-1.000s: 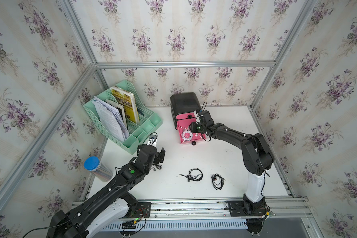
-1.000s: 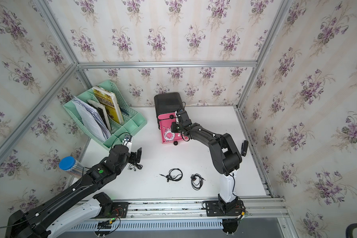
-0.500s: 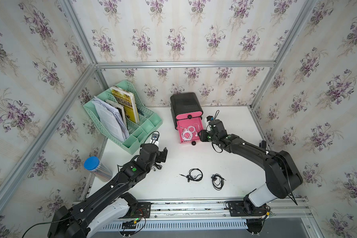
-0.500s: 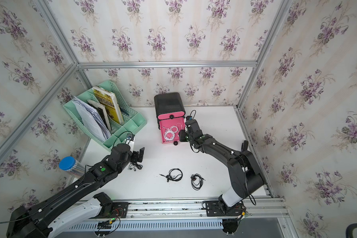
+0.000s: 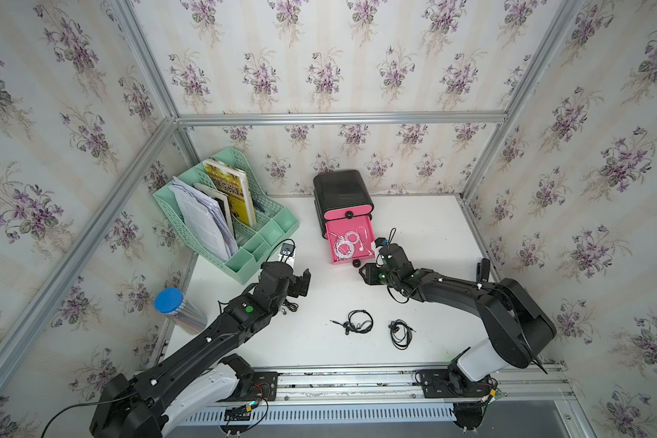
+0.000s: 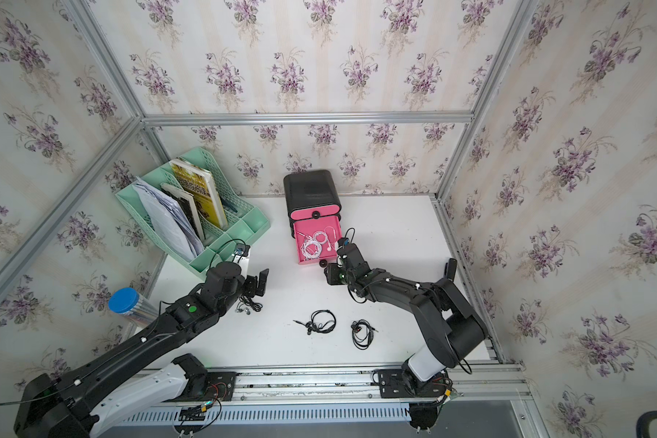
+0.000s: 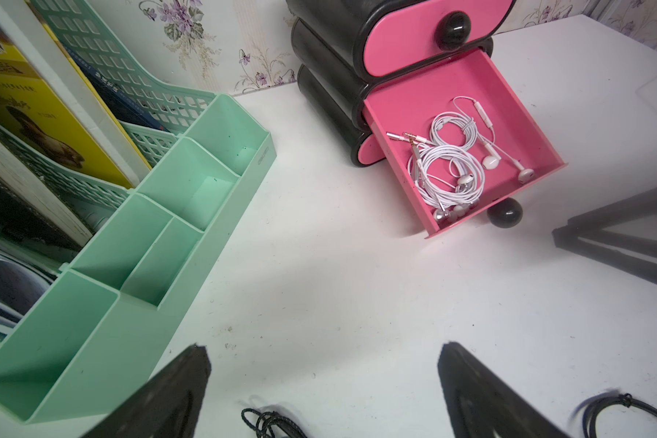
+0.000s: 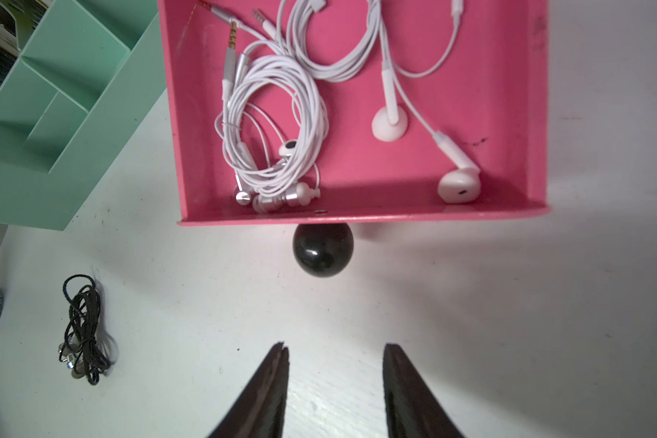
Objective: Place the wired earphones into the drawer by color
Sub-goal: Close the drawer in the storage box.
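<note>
table (image 5: 433, 227) white | on it: green file rack (image 5: 270, 231), black drawer unit (image 5: 340, 189), three black earphone bundles (image 5: 359, 322)

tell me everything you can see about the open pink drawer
The open pink drawer is a shallow rectangular tray of glossy pink plastic with low walls and a round black knob on its front. It is slid well out of the black cabinet, under a closed pink-fronted drawer, jutting over the white table. Only coiled white earphones lie inside. The right gripper faces the knob, jaws apart, not touching it.
</note>
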Robot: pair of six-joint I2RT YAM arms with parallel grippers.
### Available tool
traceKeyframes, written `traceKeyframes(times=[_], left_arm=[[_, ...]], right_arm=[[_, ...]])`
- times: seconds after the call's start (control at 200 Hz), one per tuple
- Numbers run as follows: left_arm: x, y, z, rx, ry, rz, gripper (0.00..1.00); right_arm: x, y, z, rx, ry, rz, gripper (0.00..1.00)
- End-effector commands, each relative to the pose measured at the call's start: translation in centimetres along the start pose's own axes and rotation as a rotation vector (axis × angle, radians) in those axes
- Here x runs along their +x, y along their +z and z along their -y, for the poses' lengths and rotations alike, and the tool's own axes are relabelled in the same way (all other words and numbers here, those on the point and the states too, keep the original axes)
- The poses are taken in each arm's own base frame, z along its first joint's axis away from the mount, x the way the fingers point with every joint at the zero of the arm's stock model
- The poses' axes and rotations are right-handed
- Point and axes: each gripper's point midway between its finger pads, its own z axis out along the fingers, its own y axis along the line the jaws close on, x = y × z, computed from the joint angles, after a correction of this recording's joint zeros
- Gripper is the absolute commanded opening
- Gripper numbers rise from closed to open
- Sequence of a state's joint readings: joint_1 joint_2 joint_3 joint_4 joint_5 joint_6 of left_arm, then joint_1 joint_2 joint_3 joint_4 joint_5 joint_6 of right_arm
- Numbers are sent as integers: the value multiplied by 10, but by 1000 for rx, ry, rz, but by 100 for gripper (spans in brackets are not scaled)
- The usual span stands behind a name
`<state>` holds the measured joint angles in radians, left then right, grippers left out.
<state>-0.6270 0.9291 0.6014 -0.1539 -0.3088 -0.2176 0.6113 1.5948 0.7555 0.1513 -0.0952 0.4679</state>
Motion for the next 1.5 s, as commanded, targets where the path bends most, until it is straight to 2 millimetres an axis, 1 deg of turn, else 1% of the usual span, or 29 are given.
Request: traceKeyframes(times=[0.0, 0.1, 0.28, 0.5, 0.699, 0.929, 1.034, 1.209, 1.364, 1.494], left_arm=[[-8, -3, -5, -21, -9, 40, 99], [-7, -4, -6, -28, -8, 39, 99], [-7, -4, -7, -30, -6, 37, 99], [-6, -3, -7, -31, -5, 34, 99], [-6, -3, -6, -30, -5, 32, 99], [-6, -2, -6, -31, -3, 32, 99], [-6, -2, -6, -30, -4, 32, 99], [-5, -2, -6, -29, -5, 30, 99], [-5, -2, -6, -27, -6, 30, 99], [-5, -2, -6, -27, -6, 29, 99]], right_arm=[[-15, 8, -9, -30, 1, 52, 46], [-19, 15, -11, -31, 2, 63, 45], [-26, 24, -7, -5, 2, 85, 44], [-24, 37, -3, 9, 6, 86, 41], [-26, 42, 0, 14, 6, 104, 38], [-33, 37, -3, 10, 2, 129, 29], [-34, 31, -5, 8, 1, 135, 28], [-42, 18, -9, -1, 2, 163, 28], [-54, 10, -13, 7, -11, 187, 28], [-66, 8, -14, 34, -27, 203, 28]])
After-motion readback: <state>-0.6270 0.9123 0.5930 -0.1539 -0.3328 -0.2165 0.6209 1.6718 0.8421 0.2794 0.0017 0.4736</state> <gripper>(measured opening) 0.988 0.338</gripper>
